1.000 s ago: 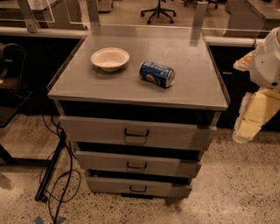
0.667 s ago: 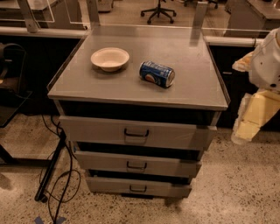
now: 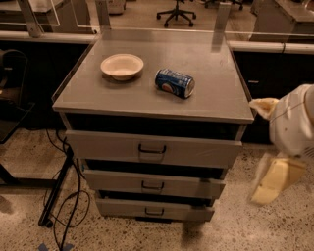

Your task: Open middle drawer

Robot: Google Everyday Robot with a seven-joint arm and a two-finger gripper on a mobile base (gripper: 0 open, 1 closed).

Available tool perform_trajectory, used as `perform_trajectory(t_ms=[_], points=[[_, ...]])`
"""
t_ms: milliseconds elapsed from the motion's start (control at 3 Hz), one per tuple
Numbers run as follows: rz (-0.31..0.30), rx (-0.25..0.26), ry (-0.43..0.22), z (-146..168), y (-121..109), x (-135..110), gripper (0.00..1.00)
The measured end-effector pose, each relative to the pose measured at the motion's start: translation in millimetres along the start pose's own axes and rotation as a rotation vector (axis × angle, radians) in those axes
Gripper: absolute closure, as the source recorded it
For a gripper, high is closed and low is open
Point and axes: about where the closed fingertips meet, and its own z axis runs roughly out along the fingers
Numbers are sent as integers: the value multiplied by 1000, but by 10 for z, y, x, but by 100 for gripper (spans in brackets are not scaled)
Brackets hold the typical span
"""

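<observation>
The middle drawer (image 3: 153,185) is a grey metal front with a small black loop handle. It sits between the taller top drawer (image 3: 152,148) and the slimmer bottom drawer (image 3: 155,210) of a grey cabinet. All three fronts look pushed in, with a dark gap above each. My gripper (image 3: 271,186), cream-coloured under a white arm housing (image 3: 293,120), hangs to the right of the cabinet and a little higher than its top. It is apart from the cabinet and touches nothing.
On the cabinet top (image 3: 216,93) stand a white bowl (image 3: 122,65) and a blue can (image 3: 174,82) lying on its side. Black cables and a stand leg (image 3: 61,193) lie on the floor at the left. Dark counters run behind, with an office chair (image 3: 175,11) beyond.
My arm and gripper have dropped lower at the right side of the cabinet. The drawers, bowl and can have not moved.
</observation>
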Motion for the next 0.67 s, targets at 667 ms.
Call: perform_trajectory(t_ms=[667], points=[[40, 137, -118, 292, -79, -78, 0]])
